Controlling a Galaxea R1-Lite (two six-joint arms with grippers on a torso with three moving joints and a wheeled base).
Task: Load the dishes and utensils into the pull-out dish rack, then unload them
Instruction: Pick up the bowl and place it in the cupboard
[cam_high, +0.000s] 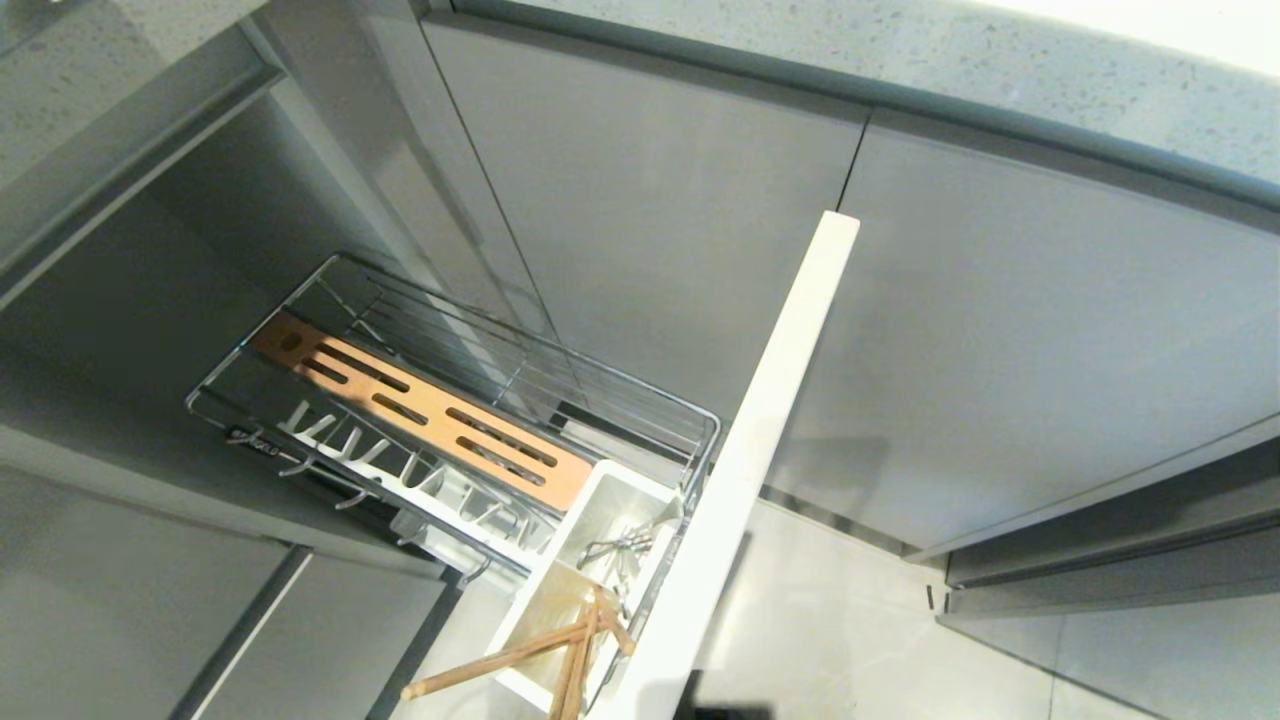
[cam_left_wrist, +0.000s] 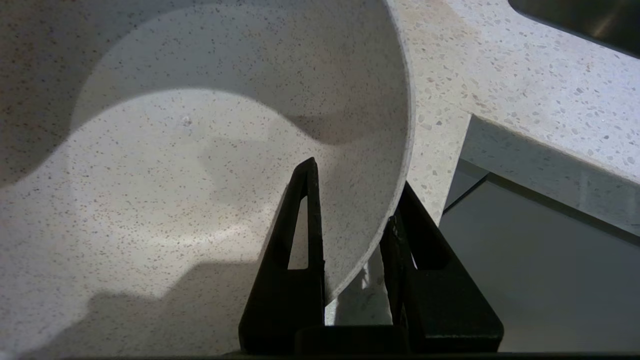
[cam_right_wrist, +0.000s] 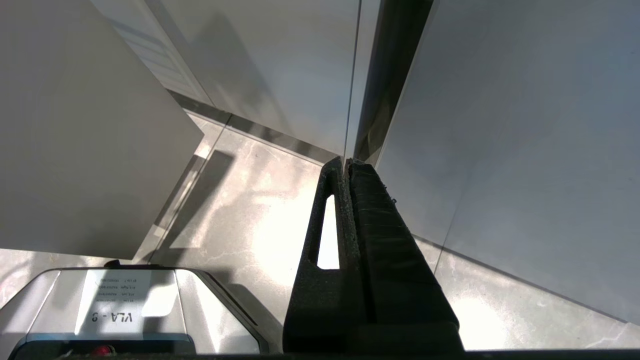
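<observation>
The left gripper (cam_left_wrist: 350, 225) pinches the plate (cam_left_wrist: 200, 175) by its rim, fingers narrowly parted, for carrying. The right gripper (cam_right_wrist: 347, 170) hangs shut and empty.

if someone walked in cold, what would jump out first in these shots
The pulled-out rack low against the grey cabinets, its orange-brown board bare, with chopsticks and a spoon in the white tub by the pale front panel. In the left wrist view, the left gripper is closed on the rim of a speckled plate over the countertop. The right gripper hangs shut above the floor.
</observation>
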